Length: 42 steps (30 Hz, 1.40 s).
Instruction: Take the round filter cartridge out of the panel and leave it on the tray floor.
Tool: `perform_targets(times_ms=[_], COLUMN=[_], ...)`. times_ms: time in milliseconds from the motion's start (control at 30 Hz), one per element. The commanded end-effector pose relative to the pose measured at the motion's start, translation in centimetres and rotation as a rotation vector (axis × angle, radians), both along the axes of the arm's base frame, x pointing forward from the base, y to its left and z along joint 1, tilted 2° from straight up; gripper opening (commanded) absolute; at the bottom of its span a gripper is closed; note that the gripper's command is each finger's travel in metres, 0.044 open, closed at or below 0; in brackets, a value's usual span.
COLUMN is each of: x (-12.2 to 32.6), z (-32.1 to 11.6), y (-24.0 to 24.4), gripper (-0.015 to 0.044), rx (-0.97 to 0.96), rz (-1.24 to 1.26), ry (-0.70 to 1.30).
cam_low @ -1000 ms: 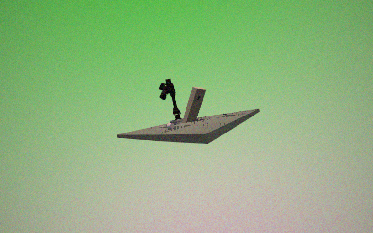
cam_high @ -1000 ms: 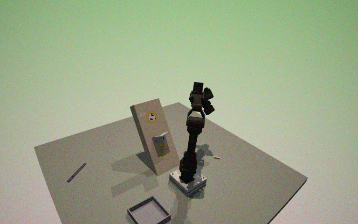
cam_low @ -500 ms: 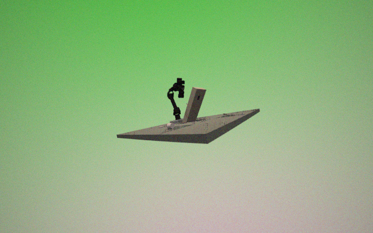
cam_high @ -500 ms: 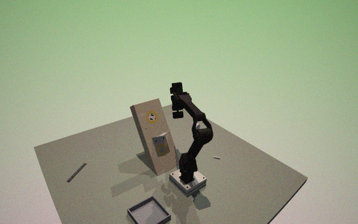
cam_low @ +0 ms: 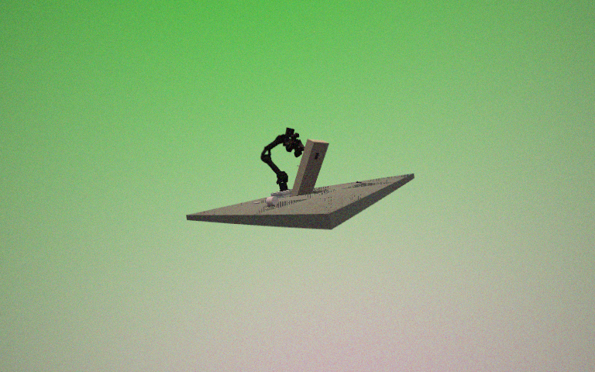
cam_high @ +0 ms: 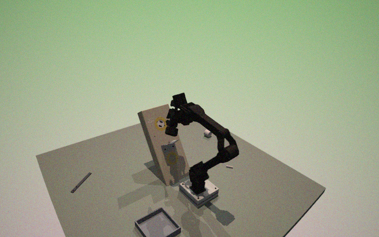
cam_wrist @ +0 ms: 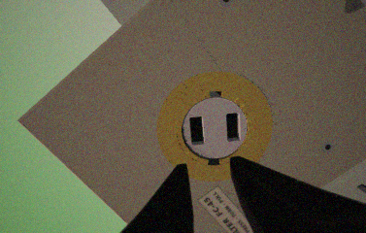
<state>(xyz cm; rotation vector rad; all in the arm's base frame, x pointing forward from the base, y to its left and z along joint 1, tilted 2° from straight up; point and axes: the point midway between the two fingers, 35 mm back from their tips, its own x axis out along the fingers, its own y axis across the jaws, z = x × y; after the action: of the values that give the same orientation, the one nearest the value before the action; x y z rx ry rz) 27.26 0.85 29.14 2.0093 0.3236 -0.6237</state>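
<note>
The round pale filter cartridge (cam_high: pixel 160 123) (cam_wrist: pixel 215 127) sits in the upper part of the tilted service panel (cam_high: pixel 155 140) (cam_low: pixel 310 168) (cam_wrist: pixel 97 121), inside a yellow ring. Its two dark slots stand side by side in the wrist view. My gripper (cam_high: pixel 168 124) (cam_low: pixel 301 149) (cam_wrist: pixel 209 169) is in front of the panel near the cartridge. Its fingers are partly open, with a narrow empty gap. In the wrist view the fingertips appear just below the cartridge's face; I cannot tell their exact distance from the panel. The square tray (cam_high: pixel 149 215) stands on the table with nothing visible in it.
A grey bracket (cam_high: pixel 168 149) with a pale flap (cam_high: pixel 172 141) projects from the panel below the cartridge. A white cylinder (cam_high: pixel 207 133) (cam_low: pixel 271 201) and a small pale peg (cam_high: pixel 229 167) lie behind and beside the arm. A dark bar (cam_high: pixel 81 182) lies at the left.
</note>
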Motion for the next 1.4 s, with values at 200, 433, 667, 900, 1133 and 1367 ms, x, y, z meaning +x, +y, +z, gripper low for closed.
perform_targets(times_ms=[200, 433, 667, 900, 1133, 1367], x=[-0.5, 0.1, 1.0, 2.0, 2.9, 3.7], z=[-0.6, -0.9, -1.5, -2.1, -2.8, -3.4], y=[0.8, 0.8, 0.8, 0.8, 0.8, 0.8], gripper=[0.0095, 0.0095, 0.0095, 0.0095, 0.0095, 0.0095], rx=[0.040, 0.040, 0.040, 0.040, 0.040, 0.040], rz=[0.011, 0.011, 0.011, 0.011, 0.011, 0.011], ry=[0.019, 0.018, 0.017, 0.016, 0.016, 0.015])
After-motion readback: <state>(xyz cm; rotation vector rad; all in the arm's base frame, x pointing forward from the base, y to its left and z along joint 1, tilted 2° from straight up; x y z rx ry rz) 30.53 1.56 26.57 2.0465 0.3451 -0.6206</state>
